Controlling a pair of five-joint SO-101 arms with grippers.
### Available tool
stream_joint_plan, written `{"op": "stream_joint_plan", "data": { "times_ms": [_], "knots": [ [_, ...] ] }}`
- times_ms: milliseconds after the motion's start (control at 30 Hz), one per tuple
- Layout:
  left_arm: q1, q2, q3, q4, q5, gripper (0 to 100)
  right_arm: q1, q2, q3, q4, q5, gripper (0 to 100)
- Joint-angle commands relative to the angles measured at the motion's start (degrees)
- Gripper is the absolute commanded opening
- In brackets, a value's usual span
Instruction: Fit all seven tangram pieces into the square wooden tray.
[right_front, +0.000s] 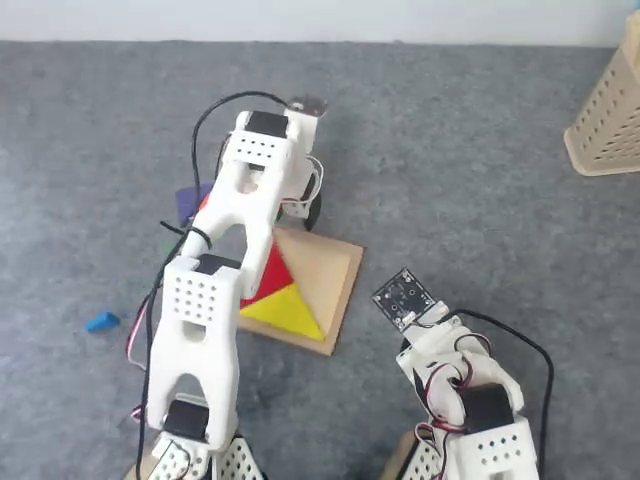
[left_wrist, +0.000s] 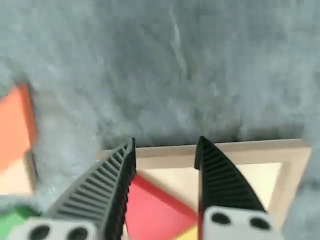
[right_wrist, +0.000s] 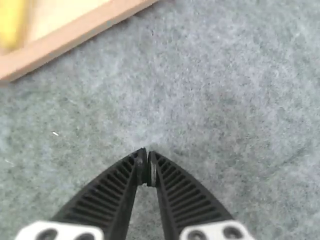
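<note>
Left end effector (left_wrist: 166, 142) (orange piece (left_wrist: 14, 127) near)

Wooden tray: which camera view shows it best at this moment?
High view: the wooden tray shows nearly whole, with red piece and yellow piece inside, the left arm crossing one side. Left wrist view shows two rims and some floor; right wrist view a rim strip.

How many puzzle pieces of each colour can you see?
Red piece: 1
Yellow piece: 1
Blue piece: 1
Purple piece: 1
Orange piece: 1
Green piece: 1
Wood-coloured piece: 1
Total: 7 pieces in view
</note>
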Motion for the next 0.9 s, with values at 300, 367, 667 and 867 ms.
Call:
{"op": "stream_joint_plan", "data": {
  "times_ms": [300, 367, 667, 867],
  "knots": [
    [-0.97, -30.68, 8.92, -0.97, -0.09, 18, 0.04, -0.84, 1.05, 0.31, -0.35, 0.8],
    [-3.34, -37.1, 17.89, -5.27, -0.18, 18, 0.04, -0.84, 1.05, 0.31, -0.35, 0.8],
    [-16.7, -55.38, 55.08, -36.04, -16.26, 18, 0.04, -0.84, 1.05, 0.31, -0.35, 0.8],
    [-16.79, -44.84, 47.34, -35.52, -21.01, 21, 0.04, -0.84, 1.05, 0.31, -0.35, 0.8]
  ]
}}
